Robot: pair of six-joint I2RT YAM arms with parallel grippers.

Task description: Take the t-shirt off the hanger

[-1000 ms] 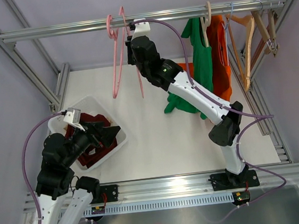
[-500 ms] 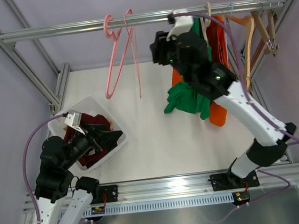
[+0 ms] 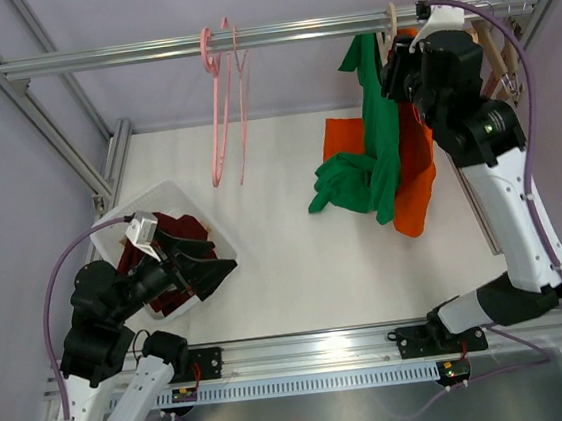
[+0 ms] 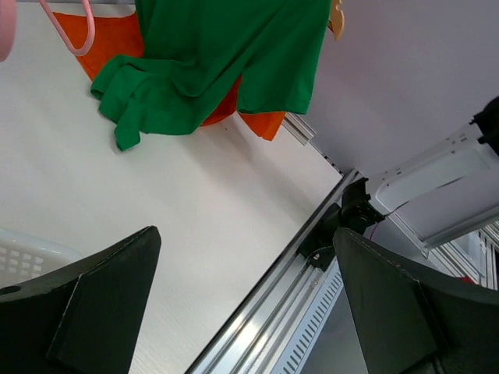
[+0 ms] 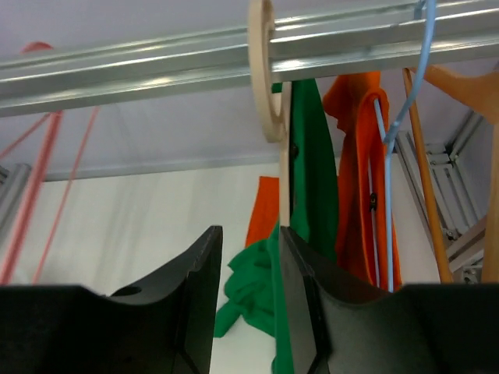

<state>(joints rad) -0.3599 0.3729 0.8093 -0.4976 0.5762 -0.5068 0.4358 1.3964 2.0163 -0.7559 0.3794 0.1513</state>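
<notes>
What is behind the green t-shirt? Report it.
An orange garment hangs behind the green t-shirt, showing at its edges. Its middle is covered by the green cloth, so its full shape cannot be seen.

Bright, even light, soft shadows, sharp

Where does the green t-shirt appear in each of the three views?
Top external: green t-shirt at upper right, hanging.
Left wrist: green t-shirt across the top centre.
Right wrist: green t-shirt at centre, under the cream hanger.
Shared landmark: the orange t-shirt, right beside it in every view.
</notes>
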